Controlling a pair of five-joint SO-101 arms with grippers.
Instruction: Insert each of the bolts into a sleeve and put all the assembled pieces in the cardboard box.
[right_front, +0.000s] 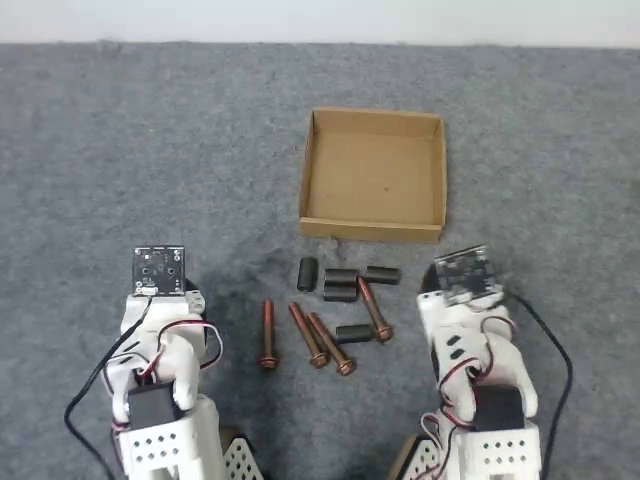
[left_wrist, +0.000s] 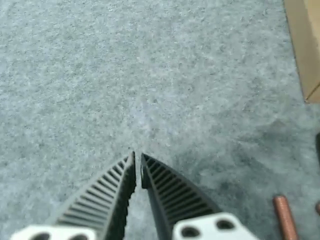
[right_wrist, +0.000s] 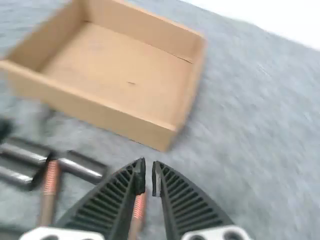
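An open cardboard box (right_front: 372, 229) stands on the grey carpet at centre back, with nothing inside. In front of it lie several short black sleeves (right_front: 341, 291) and several copper bolts (right_front: 308, 335), all loose between the two arms. My left gripper (left_wrist: 137, 159) is shut on nothing over bare carpet, left of the bolts, with one bolt end (left_wrist: 285, 215) close by. My right gripper (right_wrist: 148, 169) is shut and holds nothing; it hangs just before the box's front wall (right_wrist: 90, 110). A bolt (right_wrist: 137, 210) lies on the carpet under it, beside another bolt (right_wrist: 48, 184) and a sleeve (right_wrist: 82, 167).
The left arm (right_front: 160, 345) and right arm (right_front: 470, 345) stand at the near edge, either side of the parts. Open carpet stretches left and right of the box. A pale wall strip runs along the far edge.
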